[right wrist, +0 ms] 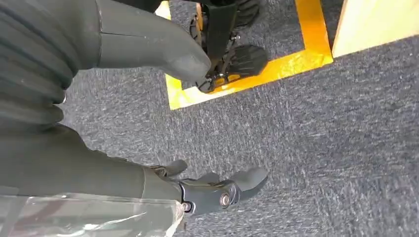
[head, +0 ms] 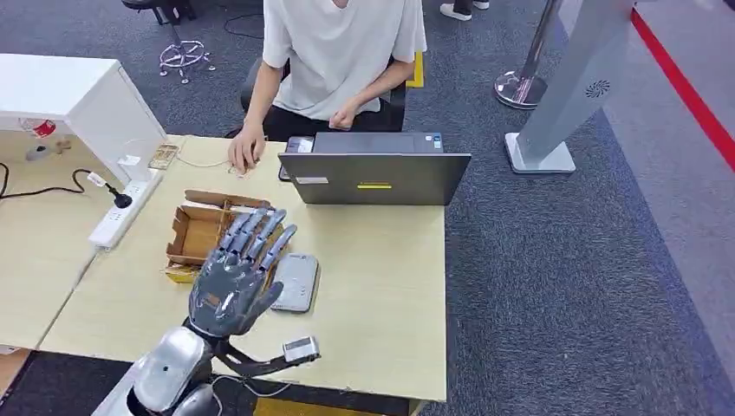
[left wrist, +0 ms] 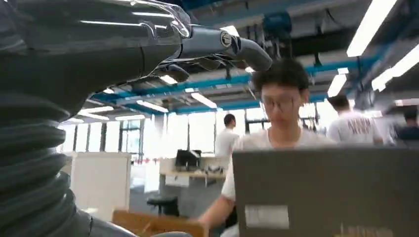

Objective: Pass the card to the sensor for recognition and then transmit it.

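My left hand (head: 234,282) is raised above the wooden table (head: 381,295) with its fingers (head: 260,234) spread and nothing in them. It hovers between an open cardboard box (head: 198,232) and a flat grey sensor pad (head: 297,282), partly covering both. I cannot make out a card. In the left wrist view, the left hand (left wrist: 74,54) stretches its fingers (left wrist: 232,45) out above the laptop lid (left wrist: 326,192) and the box edge (left wrist: 158,224). My right hand (right wrist: 163,185) hangs over grey carpet, its thumb (right wrist: 163,49) and fingers (right wrist: 222,190) apart and empty.
A closed-back grey laptop (head: 374,176) stands at the table's far edge with a person (head: 338,52) seated behind it, one hand (head: 246,154) on the table. A white power strip (head: 124,212) and a white cabinet (head: 78,100) lie to the left. A grey stand (head: 563,95) rises at the right.
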`<state>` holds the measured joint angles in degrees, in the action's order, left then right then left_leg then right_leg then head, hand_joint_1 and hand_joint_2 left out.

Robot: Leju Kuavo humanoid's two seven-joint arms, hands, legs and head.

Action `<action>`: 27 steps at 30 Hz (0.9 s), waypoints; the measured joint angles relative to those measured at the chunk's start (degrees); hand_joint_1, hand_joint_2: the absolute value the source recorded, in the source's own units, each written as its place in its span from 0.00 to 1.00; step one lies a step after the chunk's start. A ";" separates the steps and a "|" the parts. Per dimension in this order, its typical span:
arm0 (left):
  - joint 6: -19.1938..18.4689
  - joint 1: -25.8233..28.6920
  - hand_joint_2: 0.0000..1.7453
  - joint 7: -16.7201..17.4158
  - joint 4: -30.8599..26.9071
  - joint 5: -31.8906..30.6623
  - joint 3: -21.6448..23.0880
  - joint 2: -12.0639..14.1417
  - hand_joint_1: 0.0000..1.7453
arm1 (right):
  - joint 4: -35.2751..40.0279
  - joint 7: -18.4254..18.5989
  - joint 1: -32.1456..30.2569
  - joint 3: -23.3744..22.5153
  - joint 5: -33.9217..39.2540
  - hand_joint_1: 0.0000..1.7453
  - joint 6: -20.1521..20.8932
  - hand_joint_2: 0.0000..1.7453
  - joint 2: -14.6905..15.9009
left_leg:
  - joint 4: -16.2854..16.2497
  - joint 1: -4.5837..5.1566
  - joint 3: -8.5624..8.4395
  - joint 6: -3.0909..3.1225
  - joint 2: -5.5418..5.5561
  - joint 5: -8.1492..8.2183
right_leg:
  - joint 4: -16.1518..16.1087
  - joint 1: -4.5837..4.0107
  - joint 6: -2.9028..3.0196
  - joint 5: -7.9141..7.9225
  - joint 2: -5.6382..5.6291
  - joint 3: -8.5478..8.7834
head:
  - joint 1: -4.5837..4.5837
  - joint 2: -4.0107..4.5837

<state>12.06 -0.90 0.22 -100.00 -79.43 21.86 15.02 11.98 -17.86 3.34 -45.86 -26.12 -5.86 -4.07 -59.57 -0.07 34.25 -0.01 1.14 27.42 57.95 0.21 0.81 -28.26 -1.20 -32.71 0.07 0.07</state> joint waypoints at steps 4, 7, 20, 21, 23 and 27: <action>-5.36 0.79 1.00 0.98 -0.02 2.49 0.89 2.62 0.00 | 0.00 -0.15 -0.02 -1.07 -0.85 0.00 0.31 1.00 0.00 | 0.00 -0.01 -0.01 -0.01 0.02 -0.03 | 0.01 0.00 0.01 0.01 0.01 0.02 | 0.00 0.00; -7.29 0.16 1.00 3.37 1.09 2.68 0.89 3.30 0.00 | 0.00 -0.17 0.00 -1.44 -1.53 0.00 0.39 1.00 0.00 | 0.00 0.00 -0.04 0.00 0.02 -0.04 | 0.01 0.00 0.00 0.02 0.03 0.06 | 0.00 0.00; -9.61 -3.21 1.00 7.96 8.92 3.28 -0.20 3.49 0.00 | 0.00 -0.02 0.04 -2.18 -3.15 0.00 1.07 1.00 0.00 | -0.02 0.01 -0.03 0.01 0.05 -0.03 | 0.00 0.01 -0.02 0.02 0.07 0.09 | 0.00 0.00; -9.61 -3.19 1.00 7.96 9.29 3.32 -0.29 3.49 0.00 | 0.00 -0.02 0.05 -2.27 -3.23 0.00 1.07 1.00 0.00 | -0.01 0.01 -0.03 0.01 0.05 -0.03 | 0.00 0.00 -0.02 0.02 0.07 0.09 | 0.00 0.00; -9.63 -3.12 1.00 8.04 9.92 3.30 -0.48 3.49 0.00 | 0.00 0.13 0.05 -2.40 -3.45 0.00 1.07 1.00 0.00 | -0.01 0.01 -0.03 0.01 0.05 -0.03 | 0.01 0.00 -0.02 0.02 0.06 0.09 | 0.00 0.00; -9.32 -2.15 1.00 9.20 10.76 2.73 -1.40 3.43 0.00 | 0.00 0.13 0.06 -2.64 -3.76 0.00 1.07 1.00 0.00 | -0.01 0.00 -0.03 0.01 0.04 -0.04 | 0.01 0.00 -0.02 0.02 0.06 0.10 | 0.00 0.00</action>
<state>2.73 -3.05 9.42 -89.24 -76.70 20.46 18.45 11.98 -17.73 3.39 -48.50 -29.88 -4.79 -4.07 -59.58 -0.07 34.22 0.00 1.19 27.39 57.95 0.21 0.78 -28.24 -1.13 -32.61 0.07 0.07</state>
